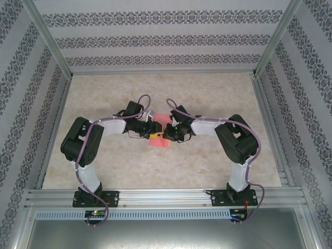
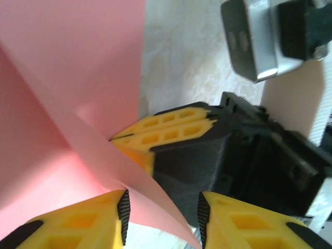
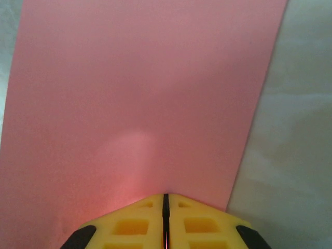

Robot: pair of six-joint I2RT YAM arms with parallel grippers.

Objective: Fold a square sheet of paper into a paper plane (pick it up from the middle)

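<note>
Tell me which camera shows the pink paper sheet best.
Right wrist: the square sheet of paper spreads broad, both side edges clear, its near edge pinched by the right gripper. Left wrist shows a folded part; top external, a small, partly hidden patch.

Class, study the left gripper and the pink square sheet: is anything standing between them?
Nothing visible does. The square sheet of paper runs through the gap of the open left gripper. The right gripper, shut on the same sheet, sits just ahead of the left one, close enough to crowd it.
</note>
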